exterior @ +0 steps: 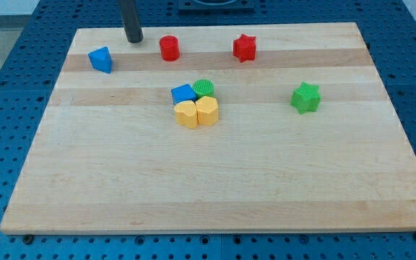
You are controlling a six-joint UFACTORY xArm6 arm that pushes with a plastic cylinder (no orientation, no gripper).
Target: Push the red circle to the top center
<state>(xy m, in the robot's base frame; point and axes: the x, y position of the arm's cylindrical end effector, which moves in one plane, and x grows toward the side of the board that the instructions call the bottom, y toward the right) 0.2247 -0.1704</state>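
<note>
The red circle [169, 48] is a short red cylinder near the view's top, a little left of centre. My tip [133, 40] rests on the board to the left of it, with a clear gap between them. A red star [244, 48] sits to the right of the red circle at about the same height. A blue block [101, 60] with slanted faces lies left of and slightly below my tip.
A tight cluster sits mid-board: a blue cube [183, 94], a green circle [204, 87], a yellow block [187, 114] and a yellow hexagon-like block [207, 111]. A green star [306, 97] is at the right. The wooden board [215, 188] lies on a blue perforated table.
</note>
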